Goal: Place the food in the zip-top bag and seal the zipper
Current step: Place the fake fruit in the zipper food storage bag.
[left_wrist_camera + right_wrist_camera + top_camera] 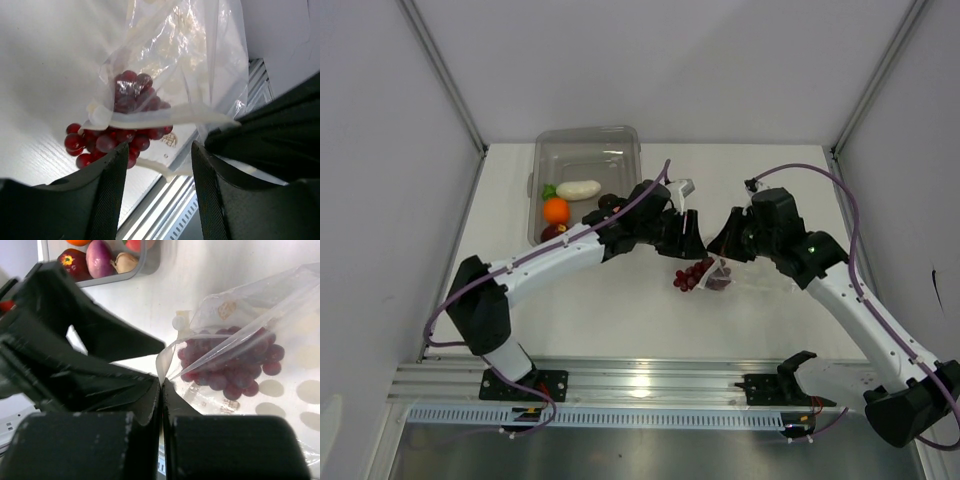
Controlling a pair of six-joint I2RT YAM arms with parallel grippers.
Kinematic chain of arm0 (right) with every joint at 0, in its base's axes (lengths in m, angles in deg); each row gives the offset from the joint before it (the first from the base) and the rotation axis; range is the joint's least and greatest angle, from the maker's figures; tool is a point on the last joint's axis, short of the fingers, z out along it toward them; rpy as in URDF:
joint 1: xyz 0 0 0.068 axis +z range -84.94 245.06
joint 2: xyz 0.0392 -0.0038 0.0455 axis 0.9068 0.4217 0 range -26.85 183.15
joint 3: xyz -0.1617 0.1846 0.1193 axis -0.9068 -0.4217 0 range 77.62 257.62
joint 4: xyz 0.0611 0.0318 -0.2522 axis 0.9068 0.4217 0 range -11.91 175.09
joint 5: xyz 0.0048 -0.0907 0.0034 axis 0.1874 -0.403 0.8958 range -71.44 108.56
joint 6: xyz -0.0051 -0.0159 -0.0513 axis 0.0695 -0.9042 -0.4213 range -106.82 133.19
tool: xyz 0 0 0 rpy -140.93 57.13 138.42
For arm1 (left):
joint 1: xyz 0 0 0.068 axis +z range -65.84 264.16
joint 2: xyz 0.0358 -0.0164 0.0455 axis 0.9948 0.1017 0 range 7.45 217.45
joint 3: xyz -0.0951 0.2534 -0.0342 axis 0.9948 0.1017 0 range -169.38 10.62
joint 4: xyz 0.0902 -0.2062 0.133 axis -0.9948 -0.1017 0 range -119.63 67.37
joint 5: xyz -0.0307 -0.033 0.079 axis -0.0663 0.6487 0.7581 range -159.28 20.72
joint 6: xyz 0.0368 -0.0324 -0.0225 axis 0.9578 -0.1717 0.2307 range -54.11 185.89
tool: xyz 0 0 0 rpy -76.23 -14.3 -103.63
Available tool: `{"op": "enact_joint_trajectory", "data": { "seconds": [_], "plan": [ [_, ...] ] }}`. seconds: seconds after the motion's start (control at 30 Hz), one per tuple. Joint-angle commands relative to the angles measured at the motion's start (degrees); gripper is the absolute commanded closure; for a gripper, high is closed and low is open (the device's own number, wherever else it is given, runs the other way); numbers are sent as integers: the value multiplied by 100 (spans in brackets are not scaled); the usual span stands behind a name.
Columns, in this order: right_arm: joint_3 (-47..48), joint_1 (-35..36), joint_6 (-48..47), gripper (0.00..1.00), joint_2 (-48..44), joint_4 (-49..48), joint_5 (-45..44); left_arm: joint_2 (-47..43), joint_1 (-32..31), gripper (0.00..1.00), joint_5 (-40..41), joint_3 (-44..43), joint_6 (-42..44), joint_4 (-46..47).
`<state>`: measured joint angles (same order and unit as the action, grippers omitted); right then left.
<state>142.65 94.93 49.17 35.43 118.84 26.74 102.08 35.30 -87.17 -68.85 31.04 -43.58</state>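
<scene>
On the white table (620, 320) we see a clear bin (588, 140) at the far left, holding an orange (556, 210) and a white oblong piece (579, 189). The bag (240, 315) lies mid-table, its mouth edge pinched in the clenched right end effector (161, 385). The left end effector (159, 150) stands released just beside it. The grape bunch (131, 92) rests partly inside the bag's mouth.

The top camera looks down from above and behind the arms over the whole desk (620, 320). The left wrist camera sits close and faces the near edge. The right wrist camera, also close, faces far-left. All three share the grape bunch (695, 275).
</scene>
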Motion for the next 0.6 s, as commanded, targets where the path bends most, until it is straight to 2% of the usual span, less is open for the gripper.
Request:
{"op": "enact_joint_trajectory", "data": {
  "seconds": [0.0, 0.23, 0.43, 0.57],
  "plan": [
    [-17, -69, 14, 100, -155, -278, 78, -638, -53, 44, 127, 299, 92, 557],
    [-35, -130, -65, 100, -199, -182, 113, -1411, -53, 43, 1023, 1125, 338, 619],
    [-9, -183, -92, 100, -322, -129, 350, -2140, -53, 38, 726, 2556, 926, 1479],
    [123, -192, -232, 100, -278, 125, 517, -2457, -53, 38, 909, 2962, 1244, 1576]
  ]
}}
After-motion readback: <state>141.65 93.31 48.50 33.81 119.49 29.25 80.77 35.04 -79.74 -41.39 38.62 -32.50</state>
